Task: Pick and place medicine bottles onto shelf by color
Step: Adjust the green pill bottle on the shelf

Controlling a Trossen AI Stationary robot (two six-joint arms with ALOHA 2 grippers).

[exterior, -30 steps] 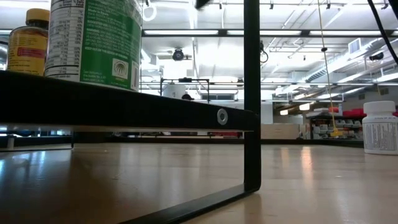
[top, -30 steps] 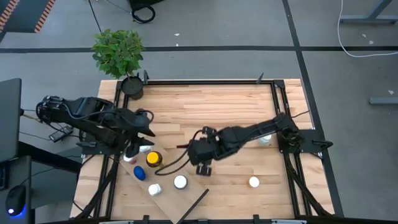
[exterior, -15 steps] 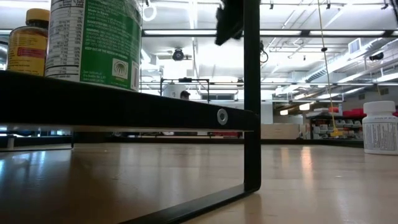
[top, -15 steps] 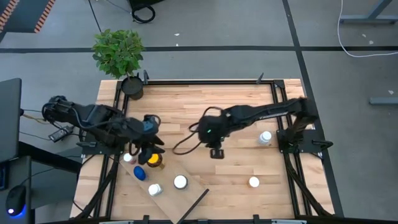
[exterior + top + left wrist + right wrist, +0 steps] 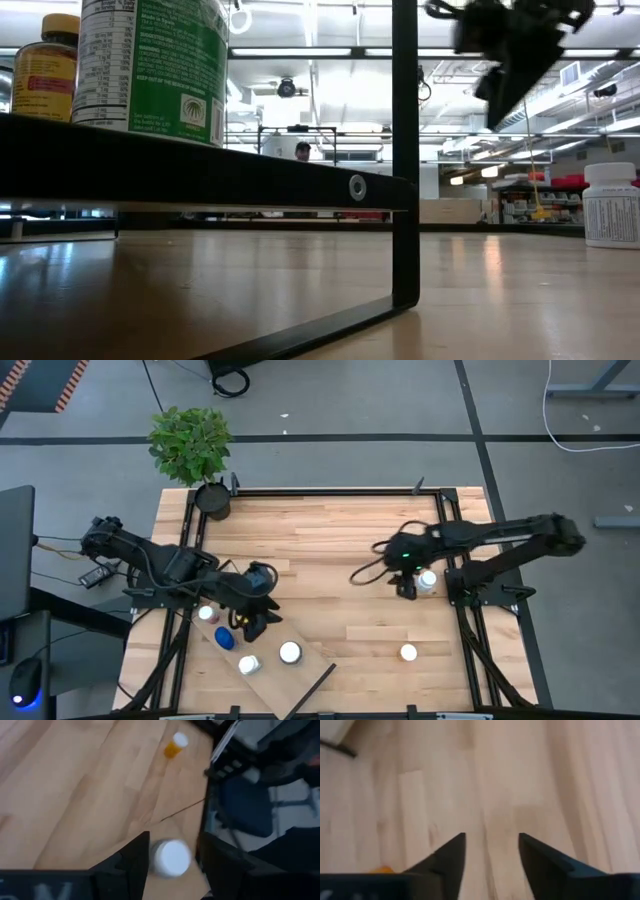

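The pale shelf [image 5: 310, 672] lies slantwise near the table's near left corner; the low view shows its dark edge [image 5: 200, 175]. On it stand a blue-capped bottle [image 5: 224, 639] and white-capped bottles [image 5: 290, 652], [image 5: 248, 664], [image 5: 207, 613]. The amber yellow-capped bottle [image 5: 45, 65] and a green-labelled bottle [image 5: 150, 60] show in the low view. My left gripper [image 5: 255, 622] hovers open over the shelf, with a white cap [image 5: 171, 857] below and between its fingers. My right gripper [image 5: 405, 587] [image 5: 491, 836] hangs open beside a white bottle [image 5: 428, 580].
A white-capped orange bottle [image 5: 408, 652] [image 5: 175, 745] lies on the table right of the shelf. A potted plant [image 5: 192, 445] stands at the far left corner. Black frame rails [image 5: 450, 550] run along the table's sides. Bare wood [image 5: 330, 550] fills the middle.
My right gripper has come down from beside the shelf and swung toward the table's right edge, ending next to the white bottle there. My left gripper has moved toward the near edge and a little right, over the shelf, and now covers the amber bottle in the high view.
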